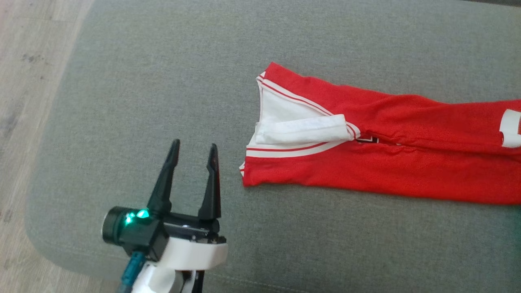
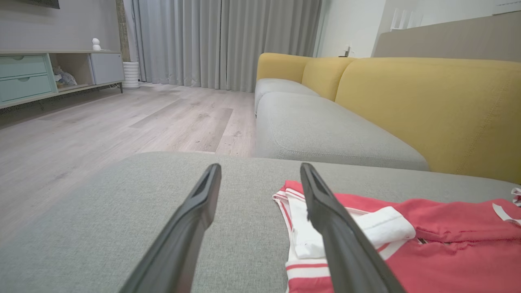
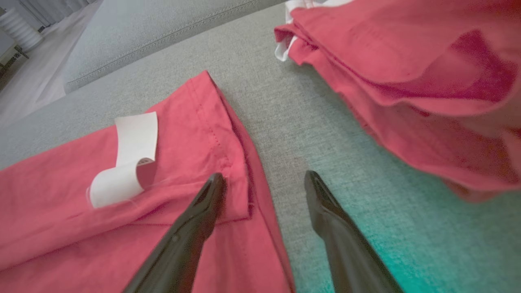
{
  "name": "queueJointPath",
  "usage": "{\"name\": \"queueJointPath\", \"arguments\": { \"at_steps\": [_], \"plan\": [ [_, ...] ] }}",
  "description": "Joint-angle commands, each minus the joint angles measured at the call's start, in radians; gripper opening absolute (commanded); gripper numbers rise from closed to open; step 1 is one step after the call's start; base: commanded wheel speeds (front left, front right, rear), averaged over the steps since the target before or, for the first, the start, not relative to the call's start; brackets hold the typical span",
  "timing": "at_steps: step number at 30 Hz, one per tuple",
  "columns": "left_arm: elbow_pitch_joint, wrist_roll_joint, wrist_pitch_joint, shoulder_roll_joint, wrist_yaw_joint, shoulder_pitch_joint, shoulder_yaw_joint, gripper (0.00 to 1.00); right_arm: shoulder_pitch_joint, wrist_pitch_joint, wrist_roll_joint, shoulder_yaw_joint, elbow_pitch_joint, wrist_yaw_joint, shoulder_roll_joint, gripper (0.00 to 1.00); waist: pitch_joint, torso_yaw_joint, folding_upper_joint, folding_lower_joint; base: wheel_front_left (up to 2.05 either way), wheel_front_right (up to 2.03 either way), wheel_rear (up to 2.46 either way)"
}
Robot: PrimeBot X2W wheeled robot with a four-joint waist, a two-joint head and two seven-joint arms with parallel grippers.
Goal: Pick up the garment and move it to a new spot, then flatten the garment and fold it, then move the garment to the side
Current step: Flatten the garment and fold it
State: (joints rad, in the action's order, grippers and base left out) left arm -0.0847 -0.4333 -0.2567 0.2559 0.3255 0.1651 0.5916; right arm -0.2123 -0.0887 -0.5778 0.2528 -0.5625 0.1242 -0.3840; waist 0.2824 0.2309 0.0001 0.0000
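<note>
A red garment (image 1: 386, 171) with white-and-red trim lies folded into a long strip on the grey cushion (image 1: 163, 81), its white neck panel (image 1: 301, 129) at the left end. My left gripper (image 1: 194, 143) stands open just left of that end, with nothing between its fingers. In the left wrist view the left gripper (image 2: 260, 167) points past the garment (image 2: 447, 252), whose trimmed end lies behind the right finger. My right gripper (image 3: 264, 175) is open over the garment's hemmed end (image 3: 183, 134), its left fingertip above the hem and its right one above bare cushion.
A white label (image 3: 126, 162) curls up on the cloth. More bunched red fabric (image 3: 407, 81) lies beyond the right gripper. The cushion's rounded edge drops to wood floor (image 1: 24, 81) on the left. A yellow-backed sofa (image 2: 427, 106) stands behind, a cabinet (image 2: 24, 73) across the room.
</note>
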Motion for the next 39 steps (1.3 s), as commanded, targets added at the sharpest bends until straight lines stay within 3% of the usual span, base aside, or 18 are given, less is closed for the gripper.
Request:
{"name": "queueJointPath", "arguments": {
  "at_steps": [1,2,3,4,5,10,15,18,21,26,31,39],
  "plan": [
    [-0.015,0.023,-0.005,0.001,-0.008,0.003,-0.042,1.00,-0.010,-0.016,0.010,-0.010,0.012,0.007,-0.014,1.00,-0.006,0.006,-0.0001,0.0000,0.00,0.00,0.00],
    [-0.001,0.048,-0.005,-0.016,-0.022,-0.006,-0.048,1.00,-0.010,-0.051,0.016,-0.013,-0.005,0.007,-0.010,0.54,-0.014,0.012,-0.0001,0.0000,0.00,0.00,0.00],
    [0.004,0.055,-0.005,-0.024,-0.029,-0.011,-0.053,1.00,-0.010,-0.062,0.015,-0.014,-0.006,0.007,-0.006,0.36,-0.019,0.013,-0.0001,0.0000,0.00,0.00,0.00],
    [0.008,0.064,-0.005,-0.030,-0.035,-0.015,-0.061,1.00,-0.007,-0.074,0.013,-0.019,-0.002,0.007,-0.002,0.03,-0.024,0.013,-0.0001,0.0000,0.00,0.00,0.00],
    [0.012,0.071,-0.005,-0.035,-0.041,-0.020,-0.068,1.00,-0.002,-0.086,0.008,-0.026,0.004,0.007,0.001,0.00,-0.031,0.012,-0.0001,0.0000,0.00,0.00,0.00],
    [0.036,0.090,-0.005,-0.049,-0.073,-0.048,-0.108,1.00,0.020,-0.082,-0.021,-0.033,0.048,0.007,-0.022,0.00,-0.068,-0.006,-0.0001,0.0000,0.00,0.00,0.00],
    [0.052,0.107,-0.005,-0.062,-0.101,-0.078,-0.133,1.00,0.032,-0.089,-0.032,0.017,0.107,0.007,-0.095,0.00,-0.108,-0.025,-0.0001,0.0000,0.00,0.00,0.00],
    [0.062,0.115,-0.005,-0.071,-0.117,-0.093,-0.141,1.00,0.035,-0.132,-0.056,0.033,0.180,0.007,-0.129,0.00,-0.128,-0.033,-0.0001,0.0000,0.00,0.00,0.00],
    [0.071,0.120,-0.005,-0.080,-0.130,-0.106,-0.151,1.00,0.029,-0.186,-0.093,0.025,0.294,0.007,-0.123,0.00,-0.144,-0.041,-0.0001,0.0000,0.00,0.00,0.00],
    [0.085,0.126,-0.005,-0.095,-0.152,-0.116,-0.158,1.00,0.004,-0.256,-0.131,-0.037,0.452,0.007,-0.063,0.00,-0.160,-0.046,-0.0001,0.0000,0.00,0.00,0.00],
    [0.104,0.137,-0.005,-0.114,-0.177,-0.111,-0.158,1.00,-0.047,-0.323,-0.139,-0.164,0.559,0.007,0.054,0.00,-0.172,-0.031,-0.0001,0.0000,0.00,0.00,0.00],
    [0.131,0.148,-0.005,-0.145,-0.215,-0.099,-0.160,1.00,-0.147,-0.341,-0.130,-0.360,0.512,0.007,0.222,0.00,-0.158,0.041,-0.0001,0.0000,0.00,0.00,0.00]
  ]
}}
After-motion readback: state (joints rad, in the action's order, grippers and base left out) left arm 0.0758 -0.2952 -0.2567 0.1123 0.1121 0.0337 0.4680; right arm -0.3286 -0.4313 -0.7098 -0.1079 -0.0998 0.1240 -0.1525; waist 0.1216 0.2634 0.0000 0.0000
